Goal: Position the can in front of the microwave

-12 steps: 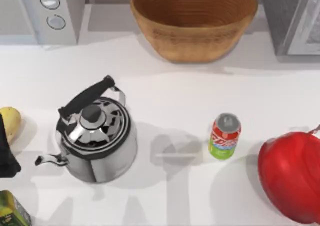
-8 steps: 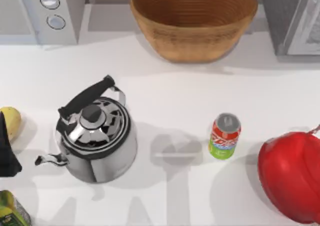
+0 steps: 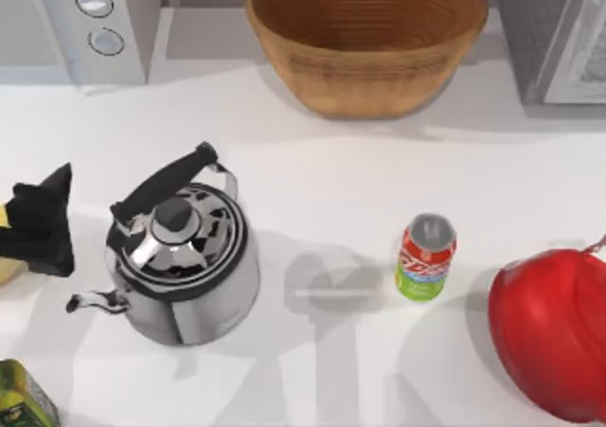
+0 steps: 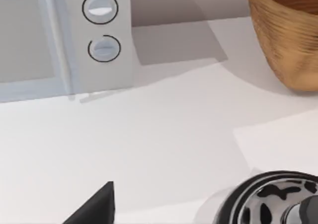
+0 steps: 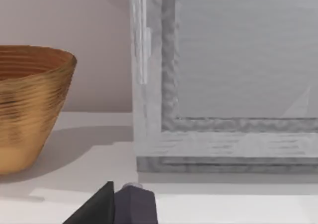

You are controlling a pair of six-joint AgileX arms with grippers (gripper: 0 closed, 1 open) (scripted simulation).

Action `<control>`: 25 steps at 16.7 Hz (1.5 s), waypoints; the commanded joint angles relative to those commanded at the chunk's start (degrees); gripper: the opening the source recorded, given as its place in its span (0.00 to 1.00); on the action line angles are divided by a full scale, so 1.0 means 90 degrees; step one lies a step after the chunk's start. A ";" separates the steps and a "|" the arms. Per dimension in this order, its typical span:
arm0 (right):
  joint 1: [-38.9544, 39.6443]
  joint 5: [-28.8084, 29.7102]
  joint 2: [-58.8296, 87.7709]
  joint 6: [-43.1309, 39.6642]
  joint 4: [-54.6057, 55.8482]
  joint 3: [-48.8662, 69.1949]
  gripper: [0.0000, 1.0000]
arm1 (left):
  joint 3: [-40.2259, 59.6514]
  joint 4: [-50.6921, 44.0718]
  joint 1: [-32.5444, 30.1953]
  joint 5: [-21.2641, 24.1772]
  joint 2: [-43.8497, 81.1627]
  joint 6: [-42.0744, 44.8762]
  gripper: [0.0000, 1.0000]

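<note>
Black against the white table (image 3: 331, 181), your left gripper (image 3: 38, 230) hovers just left of the kettle (image 3: 185, 261); you cannot tell whether its fingers are apart or together. One dark fingertip shows in each wrist view, too little to judge the right gripper either. Your counter is plain white with a pale wall behind it. Using the kettle as your landmark: one can (image 3: 425, 257) stands upright well to its right, on bare table; one microwave (image 3: 76, 25) sits beyond it at the back left, with two round dials; one woven bowl (image 3: 367, 39) lies beyond and to its right. You also have one speckled grey box (image 3: 554, 34) at the far back right, one red object (image 3: 549, 342) past the can, and one green carton (image 3: 21, 403), all cut off by the frame.
</note>
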 joint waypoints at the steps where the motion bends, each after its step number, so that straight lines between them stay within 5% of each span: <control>1: 0.0000 0.0000 0.0000 0.0000 0.0000 0.0000 1.00 | 0.0636 -0.0377 -0.0248 -0.0001 0.0654 -0.0027 1.00; 15: 0.0000 0.0000 0.0000 0.0000 0.0000 0.0000 1.00 | 0.9817 -0.5582 -0.3679 -0.0008 1.0149 -0.0407 1.00; 19: 0.0000 0.0000 0.0000 0.0000 0.0000 0.0000 1.00 | 1.1086 -0.6384 -0.4190 -0.0017 1.1504 -0.0456 1.00; 25: 0.0000 0.0000 0.0000 0.0000 0.0000 0.0000 1.00 | 1.1367 -0.6581 -0.4313 -0.0020 1.1819 -0.0466 1.00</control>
